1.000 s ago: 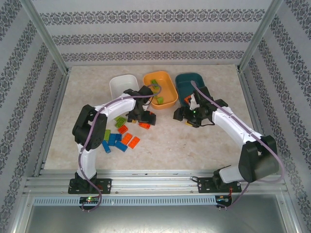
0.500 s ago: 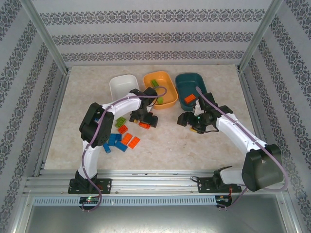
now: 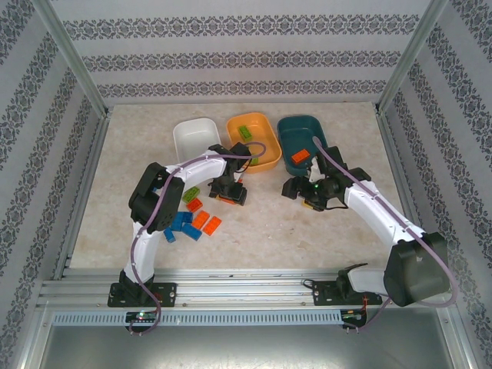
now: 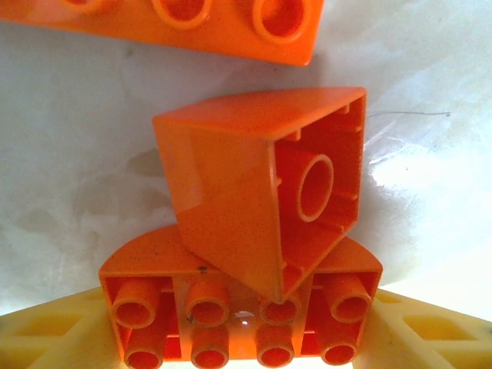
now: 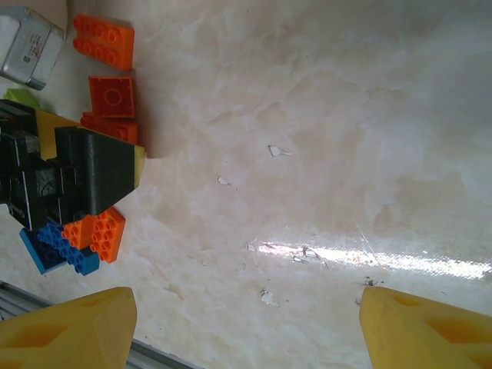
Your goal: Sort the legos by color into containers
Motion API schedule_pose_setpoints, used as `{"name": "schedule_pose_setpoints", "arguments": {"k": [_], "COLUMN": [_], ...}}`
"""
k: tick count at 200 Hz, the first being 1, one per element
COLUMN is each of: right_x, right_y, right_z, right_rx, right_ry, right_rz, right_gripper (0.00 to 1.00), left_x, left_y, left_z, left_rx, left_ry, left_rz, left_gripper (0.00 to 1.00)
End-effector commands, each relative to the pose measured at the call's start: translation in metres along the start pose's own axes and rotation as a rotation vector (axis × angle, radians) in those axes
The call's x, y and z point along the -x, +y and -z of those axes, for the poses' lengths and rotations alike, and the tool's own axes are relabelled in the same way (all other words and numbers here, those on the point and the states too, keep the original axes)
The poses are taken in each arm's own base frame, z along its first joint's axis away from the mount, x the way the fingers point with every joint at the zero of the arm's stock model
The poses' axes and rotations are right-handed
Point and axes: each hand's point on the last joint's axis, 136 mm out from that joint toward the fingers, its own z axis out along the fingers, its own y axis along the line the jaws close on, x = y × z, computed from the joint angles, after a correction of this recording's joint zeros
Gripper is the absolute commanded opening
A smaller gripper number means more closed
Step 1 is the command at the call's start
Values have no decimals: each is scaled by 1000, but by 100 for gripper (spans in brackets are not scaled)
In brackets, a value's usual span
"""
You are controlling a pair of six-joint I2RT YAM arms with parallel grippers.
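Contact was seen at the bottom of the left wrist view, where the left gripper [image 4: 240, 332] was closing on a studded orange brick [image 4: 146, 265]. Its yellow fingertips [image 4: 46, 338] were set against the brick's two ends. A tilted orange brick [image 4: 231, 192], its hollow underside turned toward the right of the frame, was propped on the upper edge of the studded one. A third orange brick [image 4: 192, 19] was cut off by the top edge of the frame.

In the overhead view this gripper was found just left of centre, low over the table [image 3: 138, 154]. To its lower left a loose cluster was spread: a loose lime green brick [image 3: 191, 193], loose orange bricks [image 3: 201, 219] and blue bricks [image 3: 181, 224].

The right gripper [image 3: 301, 192] was placed right of centre, well apart from that cluster. In the right wrist view its jaws were held wide, with bare tabletop between the yellow tips in the two lower corners.

Three dishes were lined up in the upper middle of the overhead view. The white dish [image 3: 192, 138] was set at the left. The orange dish [image 3: 265, 150], in the middle, held a sorted lime green brick [image 3: 244, 132]. The dark teal dish [image 3: 292, 131], at the right, held a sorted orange brick [image 3: 301, 156].
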Motion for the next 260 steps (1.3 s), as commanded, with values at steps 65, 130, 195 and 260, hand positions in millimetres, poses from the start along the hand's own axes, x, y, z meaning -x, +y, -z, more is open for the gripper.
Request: {"name": "schedule_pose_setpoints", "arguments": {"k": [65, 130, 195, 260], "right_x": [14, 29, 21, 12], "right_y": [-13, -14, 0, 6], "right_z": [30, 76, 97, 113], "right_rx": [32, 107, 164, 173], "right_ry": [-90, -282, -371, -434], "right_rz": [-36, -59, -3, 33], "right_gripper": [76, 76, 76, 76], "left_x": [-6, 57, 150, 197], "left_y": [-37, -111, -180, -223], "left_z": [47, 117, 144, 120], "left_rx": [-219, -611, -873, -977], "left_ry": [-70, -224, -289, -265], "left_rz": [154, 294, 357, 397], "left_gripper": [62, 61, 61, 61]}}
